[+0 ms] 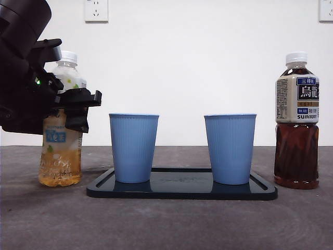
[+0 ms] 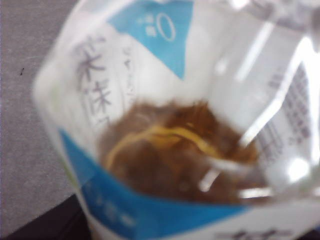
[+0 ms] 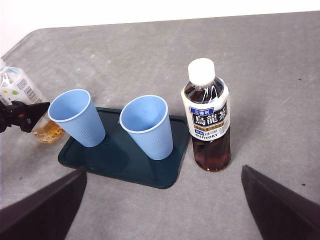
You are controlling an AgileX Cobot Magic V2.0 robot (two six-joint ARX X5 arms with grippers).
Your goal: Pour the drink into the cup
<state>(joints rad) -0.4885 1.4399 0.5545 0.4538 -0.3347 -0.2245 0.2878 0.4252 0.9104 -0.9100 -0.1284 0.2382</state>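
The left gripper [image 1: 73, 107] pinches the clear plastic bottle of pale amber tea [image 1: 61, 151], which stands on the grey tabletop [image 1: 166, 224] just off one end of the dark flat tray [image 1: 182, 191]. Two ribbed blue plastic cups [image 1: 133, 147] [image 1: 229, 148] stand empty on the tray. A dark oolong tea bottle with a white cap [image 1: 297, 125] stands beyond the tray's other end. The right gripper [image 3: 162, 210] hangs above, jaws spread wide.
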